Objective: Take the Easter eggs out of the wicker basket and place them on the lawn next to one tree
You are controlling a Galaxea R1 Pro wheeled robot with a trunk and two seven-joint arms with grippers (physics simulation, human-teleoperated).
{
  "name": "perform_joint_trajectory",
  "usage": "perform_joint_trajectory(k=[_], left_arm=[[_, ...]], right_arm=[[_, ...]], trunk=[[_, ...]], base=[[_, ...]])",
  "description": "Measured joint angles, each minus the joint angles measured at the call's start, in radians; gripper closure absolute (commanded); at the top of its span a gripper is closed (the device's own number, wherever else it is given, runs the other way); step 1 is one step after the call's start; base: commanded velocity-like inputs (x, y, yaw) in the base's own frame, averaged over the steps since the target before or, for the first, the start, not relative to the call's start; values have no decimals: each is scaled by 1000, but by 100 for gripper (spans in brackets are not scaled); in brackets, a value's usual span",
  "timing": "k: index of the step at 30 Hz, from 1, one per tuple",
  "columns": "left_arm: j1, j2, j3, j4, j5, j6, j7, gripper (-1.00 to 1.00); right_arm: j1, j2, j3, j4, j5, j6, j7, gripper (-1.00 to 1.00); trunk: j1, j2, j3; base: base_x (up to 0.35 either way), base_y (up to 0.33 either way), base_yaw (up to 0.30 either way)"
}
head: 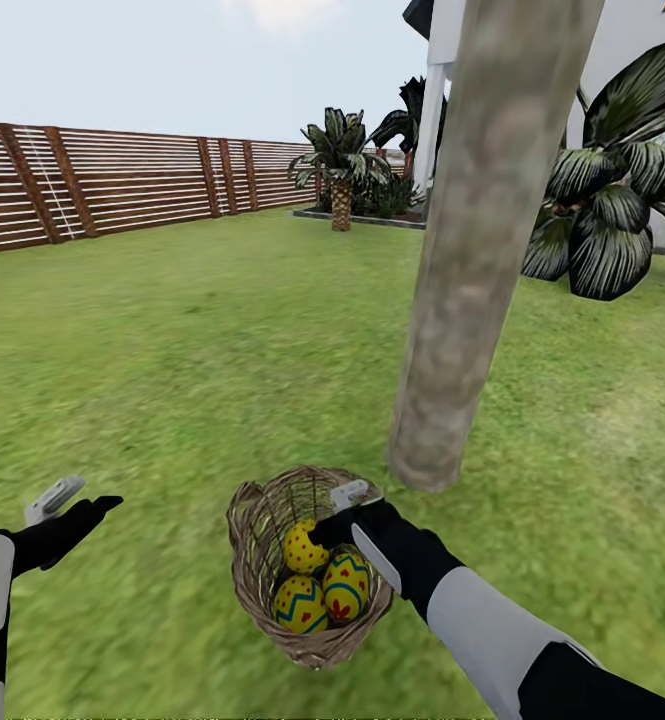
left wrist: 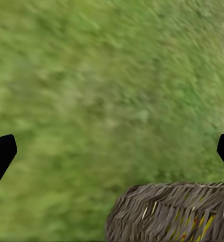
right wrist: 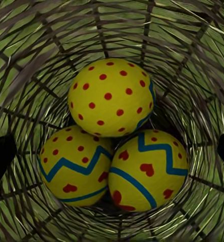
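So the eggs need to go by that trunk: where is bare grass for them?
Bare lawn lies left of the tree and between its base and the wicker basket. The basket is crowded: three Easter eggs and the right hand.

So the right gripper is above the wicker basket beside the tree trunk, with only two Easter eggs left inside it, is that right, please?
Not quite: three Easter eggs lie in the wicker basket, not two, as the right wrist view shows. The rest holds: the right gripper is above the basket, which sits beside the tree trunk.
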Motion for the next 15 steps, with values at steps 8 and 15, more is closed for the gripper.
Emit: perform_joint_trajectory(k=[8,15], left_arm=[[0,0,0,0,0,1,-1,-100],[5,1,0,3,0,-1,-3,-100]], right_arm=[[2,0,-1,-7,6,-38,0,-100],[-2,0,5,-43,-4,-44,-4,-100]], trunk=[[14,-22,-29],[16,-24,-48]], base=[[0,0,0],[0,0,0]])
